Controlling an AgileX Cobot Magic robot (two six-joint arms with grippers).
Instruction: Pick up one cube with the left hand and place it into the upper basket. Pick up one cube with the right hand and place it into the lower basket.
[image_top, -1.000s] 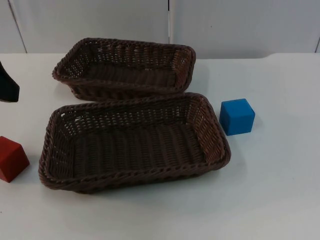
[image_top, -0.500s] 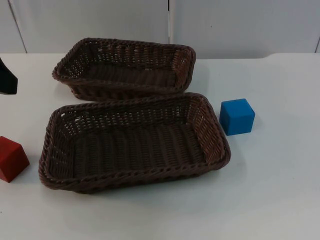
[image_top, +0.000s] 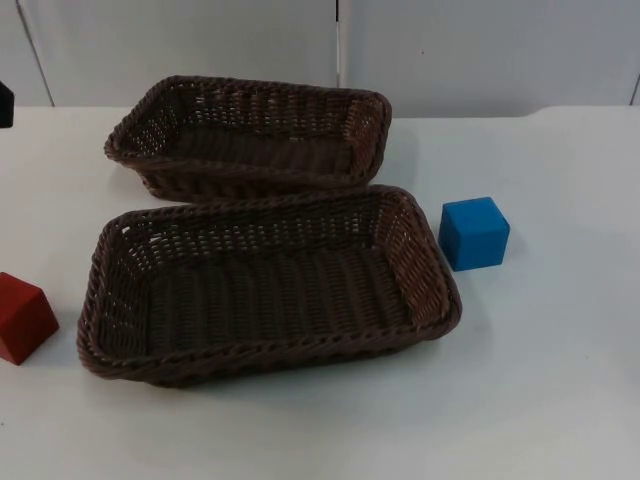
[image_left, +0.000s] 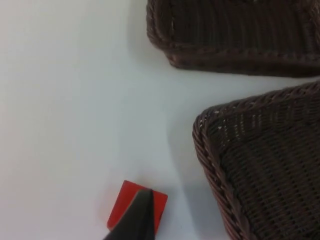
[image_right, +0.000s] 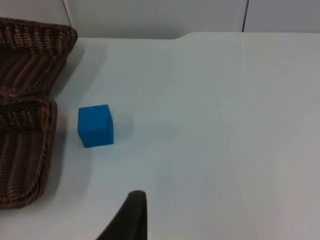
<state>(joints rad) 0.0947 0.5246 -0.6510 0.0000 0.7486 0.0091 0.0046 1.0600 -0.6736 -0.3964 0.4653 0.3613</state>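
Two brown wicker baskets stand one behind the other, the upper basket (image_top: 250, 174) at the back and the lower basket (image_top: 262, 358) nearer the front. Neither has anything inside. A red cube (image_top: 20, 317) rests on the table left of the lower basket. A blue cube (image_top: 474, 233) rests to that basket's right. My left gripper (image_top: 4, 103) is at the far left edge, well behind the red cube. In the left wrist view, the left gripper (image_left: 135, 225) hangs above the red cube (image_left: 136, 207). My right gripper (image_right: 131, 215) hovers over bare table, short of the blue cube (image_right: 95, 125).
The white table ends at the grey partition wall (image_top: 450, 50) just behind the upper basket. Open table surface lies to the right of the blue cube and in front of the lower basket.
In the top view the left arm's black end has drawn back up along the left edge. Cubes and baskets have not moved.
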